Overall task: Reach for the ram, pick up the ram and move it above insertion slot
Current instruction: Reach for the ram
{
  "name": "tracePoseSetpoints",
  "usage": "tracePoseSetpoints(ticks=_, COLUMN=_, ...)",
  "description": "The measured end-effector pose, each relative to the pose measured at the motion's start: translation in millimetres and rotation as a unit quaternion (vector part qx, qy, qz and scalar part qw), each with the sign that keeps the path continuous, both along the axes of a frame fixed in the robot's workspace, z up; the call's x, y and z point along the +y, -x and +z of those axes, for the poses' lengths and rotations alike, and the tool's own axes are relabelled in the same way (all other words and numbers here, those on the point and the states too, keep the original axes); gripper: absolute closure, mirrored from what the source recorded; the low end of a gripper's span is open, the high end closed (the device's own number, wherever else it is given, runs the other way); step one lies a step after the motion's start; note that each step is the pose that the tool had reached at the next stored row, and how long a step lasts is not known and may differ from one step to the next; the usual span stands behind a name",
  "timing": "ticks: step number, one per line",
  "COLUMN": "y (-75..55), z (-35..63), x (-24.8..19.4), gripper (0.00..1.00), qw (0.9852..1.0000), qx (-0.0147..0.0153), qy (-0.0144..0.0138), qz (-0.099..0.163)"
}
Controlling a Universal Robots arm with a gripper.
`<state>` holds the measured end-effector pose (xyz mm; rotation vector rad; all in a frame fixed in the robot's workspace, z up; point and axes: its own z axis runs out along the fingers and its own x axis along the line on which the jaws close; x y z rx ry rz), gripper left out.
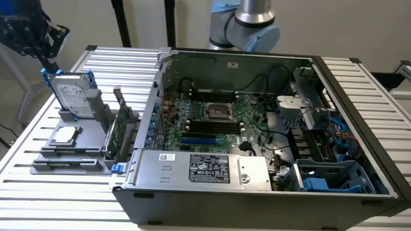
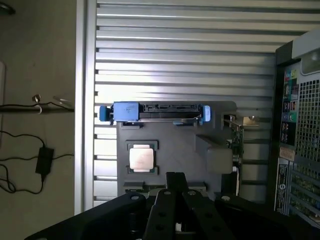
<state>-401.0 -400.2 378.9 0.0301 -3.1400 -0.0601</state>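
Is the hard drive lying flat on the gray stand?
No, the hard drive stands upright on its edge in the gray stand.

We saw a counter (image 1: 57,197) of ribbed bare metal slats with a soft sheen. The computer case (image 1: 257,207) looked like matt grey metal, and its power supply (image 1: 160,174) was dull steel with a paper-like label (image 1: 209,171). The motherboard (image 1: 218,120) was glossy green. The hard drive (image 1: 72,94) had a bright silver metal face and blue plastic rails. The holder (image 1: 70,163) was matt grey plastic. The processor chip (image 2: 141,159) had a smooth, shiny metal lid. The end effector (image 2: 175,177) was matt black.
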Motion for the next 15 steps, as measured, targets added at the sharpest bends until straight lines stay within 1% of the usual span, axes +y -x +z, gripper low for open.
tracePoseSetpoints(ticks=15, y=0.0, z=-0.1, x=-68.2, gripper=0.89, qw=1.0000, qx=0.0000, qy=0.0001, qz=0.000)
